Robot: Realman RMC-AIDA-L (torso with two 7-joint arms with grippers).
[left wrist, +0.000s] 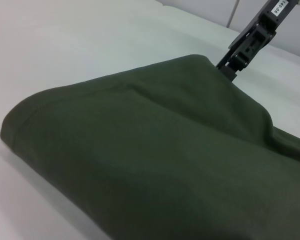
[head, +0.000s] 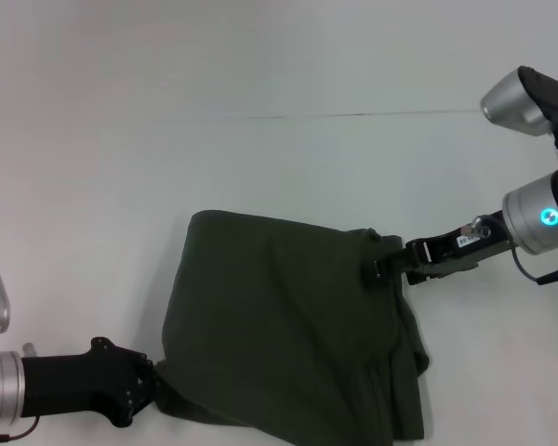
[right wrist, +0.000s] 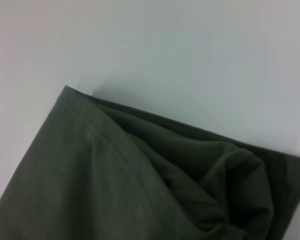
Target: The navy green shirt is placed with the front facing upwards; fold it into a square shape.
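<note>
The right gripper point(head: 383, 268), at the 3 o'clock edge of the navy green shirt point(head: 288, 325), is opening at its upper right corner, while the left gripper point(head: 149, 383) clamps the 8 o'clock corner of the folded, rumpled shirt lying on the white table point(head: 260, 74).

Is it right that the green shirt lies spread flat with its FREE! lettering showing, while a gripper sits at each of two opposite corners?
Not quite. In the head view the navy green shirt is already folded into a bunched block, no lettering showing. The left gripper and right gripper are indeed at opposite corners.
</note>
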